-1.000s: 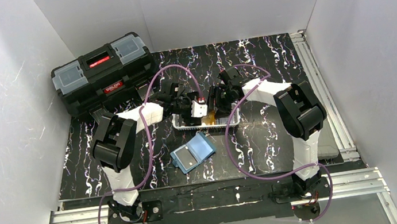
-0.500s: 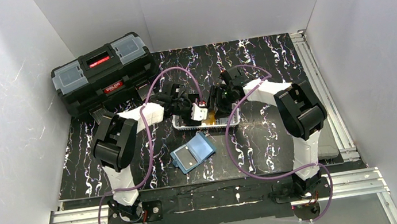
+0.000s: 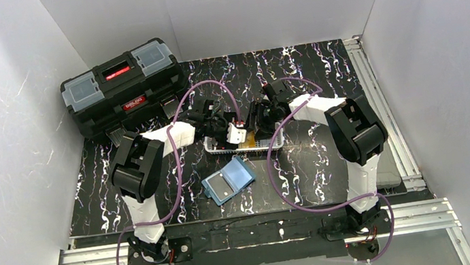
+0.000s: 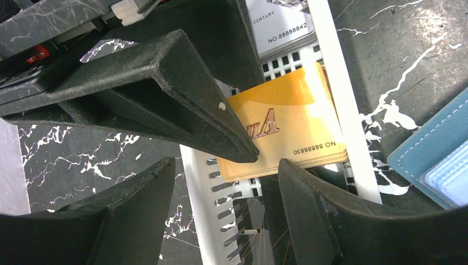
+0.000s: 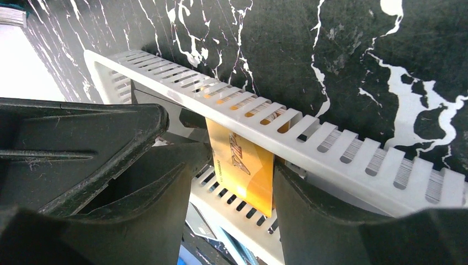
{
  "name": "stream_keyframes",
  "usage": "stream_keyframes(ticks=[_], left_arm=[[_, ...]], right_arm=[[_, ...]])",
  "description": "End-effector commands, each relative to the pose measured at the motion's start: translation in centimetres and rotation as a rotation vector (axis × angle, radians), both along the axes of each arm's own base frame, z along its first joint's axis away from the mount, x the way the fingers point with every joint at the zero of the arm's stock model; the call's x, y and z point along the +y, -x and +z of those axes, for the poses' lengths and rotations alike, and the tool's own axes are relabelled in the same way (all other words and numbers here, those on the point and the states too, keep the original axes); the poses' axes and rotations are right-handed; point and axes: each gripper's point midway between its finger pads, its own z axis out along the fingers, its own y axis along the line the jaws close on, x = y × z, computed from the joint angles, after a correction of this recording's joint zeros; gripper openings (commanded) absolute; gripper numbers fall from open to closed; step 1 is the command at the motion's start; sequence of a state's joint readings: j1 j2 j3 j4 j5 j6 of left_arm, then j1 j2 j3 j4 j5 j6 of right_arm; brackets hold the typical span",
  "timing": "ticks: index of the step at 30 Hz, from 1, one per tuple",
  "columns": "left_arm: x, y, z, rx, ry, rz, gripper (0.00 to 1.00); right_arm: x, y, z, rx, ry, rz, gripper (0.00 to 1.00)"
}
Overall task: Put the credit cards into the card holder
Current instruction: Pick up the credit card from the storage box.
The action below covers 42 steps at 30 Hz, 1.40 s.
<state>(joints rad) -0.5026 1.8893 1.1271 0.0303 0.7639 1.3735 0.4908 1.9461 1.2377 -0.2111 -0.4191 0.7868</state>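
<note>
Top view: bright, even, diffuse light from overhead. White walls [image 3: 6, 135] near washed out, shadows under the arms soft. Frame sharp, but centre detail too small to resolve.

Left wrist view: pale glare band across the orange card [image 4: 281, 110] toward 12 o'clock. Left fingers [image 4: 138, 221] dark and soft at 6 o'clock.

Right wrist view: blown-out white patch at 9 o'clock. Right fingers [image 5: 342, 221] blurred, basket rail [image 5: 309, 138] crisp.

A black toolbox [image 3: 123, 85] with grey lid compartments and a red label is recorded at the upper left of the marbled black table [image 3: 320, 73], and a white slotted basket [image 3: 248, 150] is noted near centre, well apart from it.
</note>
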Motion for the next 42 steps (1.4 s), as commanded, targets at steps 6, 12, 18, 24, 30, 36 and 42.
stream_keyframes(ticks=[6, 12, 18, 24, 30, 36, 42], left_arm=[[-1.4, 1.3, -0.8, 0.031, 0.006, -0.056, 0.67], [-1.8, 1.2, -0.7, 0.033, 0.012, -0.061, 0.67], [-2.2, 1.2, -1.1, 0.033, 0.011, -0.064, 0.67], [-2.4, 1.5, -1.5, 0.042, 0.008, -0.068, 0.67], [-2.4, 1.3, -1.3, 0.039, 0.007, -0.060, 0.67], [-2.3, 1.2, -1.1, 0.039, 0.000, -0.050, 0.66], [-2.2, 0.5, 0.1, 0.027, 0.003, -0.028, 0.66]], right_arm=[[-0.8, 1.1, -1.2, 0.013, 0.037, 0.001, 0.63], [-1.1, 1.3, -1.4, 0.016, 0.038, -0.002, 0.64], [-1.0, 1.3, -1.4, 0.018, 0.032, 0.001, 0.63], [-1.3, 1.2, -1.3, 0.013, 0.034, -0.007, 0.63], [-1.7, 0.9, -0.6, -0.006, 0.026, -0.014, 0.52], [-2.0, 0.8, 0.0, -0.024, 0.033, -0.021, 0.29], [-2.3, 0.6, 1.1, -0.057, 0.040, -0.023, 0.27]])
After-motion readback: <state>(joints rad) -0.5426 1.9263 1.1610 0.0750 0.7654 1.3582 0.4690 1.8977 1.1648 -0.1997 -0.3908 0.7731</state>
